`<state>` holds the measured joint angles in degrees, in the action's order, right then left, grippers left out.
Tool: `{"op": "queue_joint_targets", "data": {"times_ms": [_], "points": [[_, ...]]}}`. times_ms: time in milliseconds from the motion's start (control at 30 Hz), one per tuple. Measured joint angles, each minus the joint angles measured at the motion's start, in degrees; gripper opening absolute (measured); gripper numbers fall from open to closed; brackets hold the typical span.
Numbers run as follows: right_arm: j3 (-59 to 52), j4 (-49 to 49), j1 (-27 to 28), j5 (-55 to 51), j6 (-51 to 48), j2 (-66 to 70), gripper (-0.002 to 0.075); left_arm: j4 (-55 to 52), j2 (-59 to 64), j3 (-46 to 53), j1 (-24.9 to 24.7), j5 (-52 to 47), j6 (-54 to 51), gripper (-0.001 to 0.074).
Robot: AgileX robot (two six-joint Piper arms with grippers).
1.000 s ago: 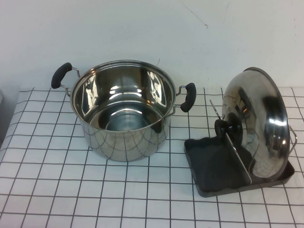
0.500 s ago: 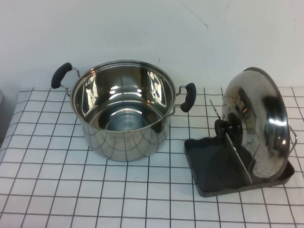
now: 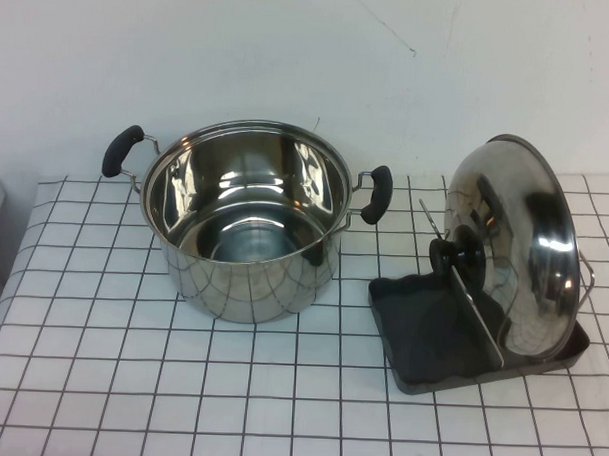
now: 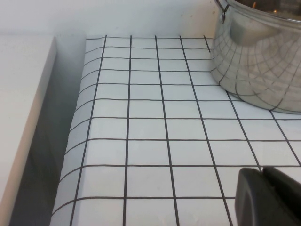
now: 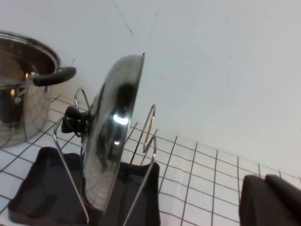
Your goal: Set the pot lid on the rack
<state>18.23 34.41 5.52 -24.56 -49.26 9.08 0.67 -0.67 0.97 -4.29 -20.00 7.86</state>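
The pot lid (image 3: 514, 245) stands on edge in the rack (image 3: 411, 322) at the table's right, its black knob (image 3: 450, 255) facing the pot and a wire loop (image 3: 472, 304) crossing in front of it. The right wrist view shows the pot lid (image 5: 110, 136) leaning between the rack's wire loops (image 5: 149, 127) over the dark tray (image 5: 42, 188). My right gripper (image 5: 266, 181) is shut and empty, off to the lid's far side and apart from it. My left gripper (image 4: 264, 175) is shut and empty, low over the cloth, short of the pot. Neither gripper shows in the high view.
A deep steel pot (image 3: 247, 221) with two black handles stands uncovered left of the rack; its wall (image 4: 258, 61) shows in the left wrist view. The checked cloth ends at the table's left edge (image 4: 77, 141), beside a white ledge (image 4: 23, 117). A white wall is behind.
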Motion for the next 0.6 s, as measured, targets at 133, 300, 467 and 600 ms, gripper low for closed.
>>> {"op": "queue_joint_targets", "data": {"times_ms": [133,300,467,600], "points": [[-1.9,-10.9,0.0,-0.3,12.7,-2.0,-0.0001,0.0,0.0,0.0,0.0,0.0,0.0,-0.0001],[-8.2,-29.2,0.0,-0.9,32.4,-4.2,-0.0001,0.0,0.0,0.0,0.0,0.0,0.0,-0.0001],[-15.2,-34.1,0.0,1.6,37.6,-7.4,-0.0001,0.0,0.0,0.0,0.0,0.0,0.0,-0.0001],[-19.2,-35.8,0.0,2.3,38.3,-9.5,-0.0001,0.0,0.0,0.0,0.0,0.0,0.0,-0.0001]]}}
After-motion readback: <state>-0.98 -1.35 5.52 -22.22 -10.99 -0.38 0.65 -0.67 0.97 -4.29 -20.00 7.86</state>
